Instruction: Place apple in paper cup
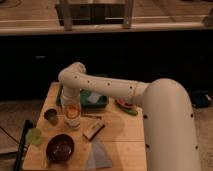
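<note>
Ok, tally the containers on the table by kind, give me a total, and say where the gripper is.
Cups: 3 (paper cup, grey metal cup, pale green cup)
Bowls: 1 (dark bowl)
Trays: 1 (green tray)
Total: 5
The gripper is directly above the paper cup, with the apple at the cup's mouth.

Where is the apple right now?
Camera view, left of centre: the apple is at the mouth of the paper cup, just under the gripper, with the grey metal cup to its left.
</note>
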Controlling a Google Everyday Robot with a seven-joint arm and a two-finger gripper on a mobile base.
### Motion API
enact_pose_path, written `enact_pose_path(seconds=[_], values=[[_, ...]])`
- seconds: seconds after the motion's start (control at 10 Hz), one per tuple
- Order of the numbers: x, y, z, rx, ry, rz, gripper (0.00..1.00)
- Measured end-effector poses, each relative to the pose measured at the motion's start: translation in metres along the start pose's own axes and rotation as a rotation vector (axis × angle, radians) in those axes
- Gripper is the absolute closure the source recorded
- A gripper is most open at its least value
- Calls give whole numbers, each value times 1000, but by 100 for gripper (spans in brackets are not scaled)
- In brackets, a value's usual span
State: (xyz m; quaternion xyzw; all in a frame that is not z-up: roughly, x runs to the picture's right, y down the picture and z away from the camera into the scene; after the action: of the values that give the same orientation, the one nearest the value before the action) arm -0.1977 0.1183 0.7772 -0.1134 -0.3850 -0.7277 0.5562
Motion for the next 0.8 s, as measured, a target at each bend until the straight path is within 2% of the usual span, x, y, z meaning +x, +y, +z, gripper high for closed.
enact_pose_path(seconds=[0.7, 0.8], values=[[-11, -8, -3, -7, -14, 1, 100], [-14, -10, -4, -7, -19, 1, 98]])
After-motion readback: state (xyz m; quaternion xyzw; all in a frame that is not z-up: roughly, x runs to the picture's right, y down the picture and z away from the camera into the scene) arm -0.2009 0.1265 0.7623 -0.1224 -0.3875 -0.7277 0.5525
